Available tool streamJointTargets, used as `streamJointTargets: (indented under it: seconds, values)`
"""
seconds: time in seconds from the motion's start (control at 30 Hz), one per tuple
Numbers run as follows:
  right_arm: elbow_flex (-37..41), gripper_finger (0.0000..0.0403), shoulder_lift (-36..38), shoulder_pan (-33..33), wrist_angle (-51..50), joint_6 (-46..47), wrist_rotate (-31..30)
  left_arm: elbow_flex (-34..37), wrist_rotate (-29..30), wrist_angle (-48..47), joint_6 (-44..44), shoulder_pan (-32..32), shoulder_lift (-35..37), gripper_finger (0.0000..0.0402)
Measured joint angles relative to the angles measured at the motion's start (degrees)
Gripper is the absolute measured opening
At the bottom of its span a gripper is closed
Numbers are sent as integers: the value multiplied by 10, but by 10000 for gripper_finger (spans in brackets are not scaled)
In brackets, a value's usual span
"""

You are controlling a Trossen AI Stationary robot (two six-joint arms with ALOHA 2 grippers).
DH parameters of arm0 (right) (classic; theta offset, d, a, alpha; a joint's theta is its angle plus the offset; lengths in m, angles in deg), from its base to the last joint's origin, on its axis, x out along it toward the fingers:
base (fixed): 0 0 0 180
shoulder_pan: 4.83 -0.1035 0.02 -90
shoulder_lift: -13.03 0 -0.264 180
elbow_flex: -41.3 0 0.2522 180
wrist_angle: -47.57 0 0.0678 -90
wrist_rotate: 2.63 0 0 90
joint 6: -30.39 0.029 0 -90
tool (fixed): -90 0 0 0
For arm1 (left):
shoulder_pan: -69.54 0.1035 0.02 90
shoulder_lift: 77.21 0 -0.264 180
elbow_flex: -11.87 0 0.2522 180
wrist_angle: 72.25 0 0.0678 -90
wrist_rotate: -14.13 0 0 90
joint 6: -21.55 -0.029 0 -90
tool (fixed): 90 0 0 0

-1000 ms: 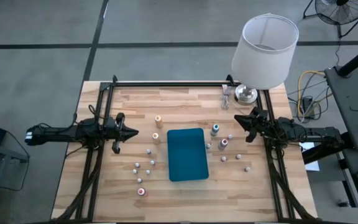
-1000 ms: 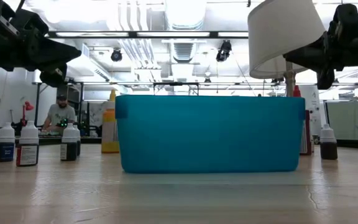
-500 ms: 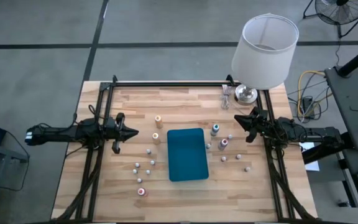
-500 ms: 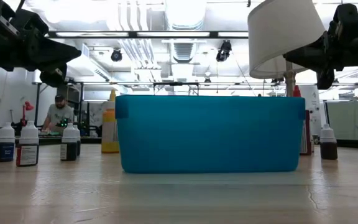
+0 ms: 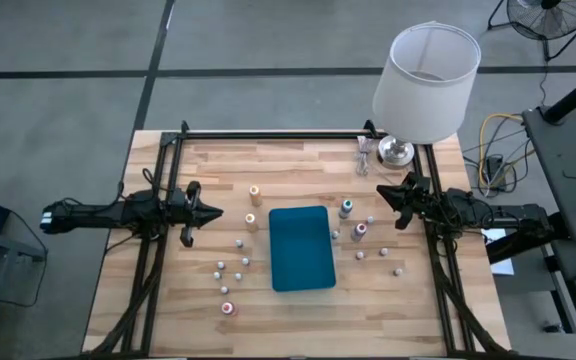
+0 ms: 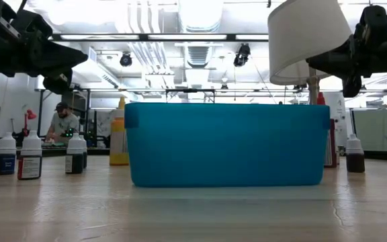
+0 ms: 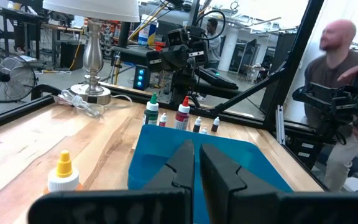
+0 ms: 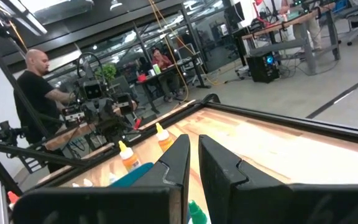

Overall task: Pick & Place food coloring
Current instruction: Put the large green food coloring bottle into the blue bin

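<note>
The food coloring bottles stand upright on the wooden table on both sides of the teal tray (image 5: 301, 248). Left of it are two orange-topped ones (image 5: 255, 192), several small whitish ones (image 5: 222, 266) and a red-topped one (image 5: 229, 309). Right of it are a green-topped one (image 5: 345, 208), a magenta-topped one (image 5: 360, 230) and small ones (image 5: 384, 252). My left gripper (image 5: 215, 212) hangs shut above the table's left side, pointing at the tray (image 7: 229, 162). My right gripper (image 5: 384, 197) hangs shut above the right side, near the green-topped bottle.
A lamp with a white shade (image 5: 426, 80) and metal base (image 5: 396, 152) stands at the far right corner, its cord (image 5: 365, 158) beside it. A black frame (image 5: 268, 134) edges the table. People show beyond the table (image 7: 347, 74) (image 8: 39, 93) (image 6: 62, 121).
</note>
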Motion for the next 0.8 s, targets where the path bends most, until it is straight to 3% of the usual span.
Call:
streamJointTargets:
  seconds: [0.8]
  values:
    - [-15,28,-49,0,168,-10,41,0,0,0,0,0,0,0]
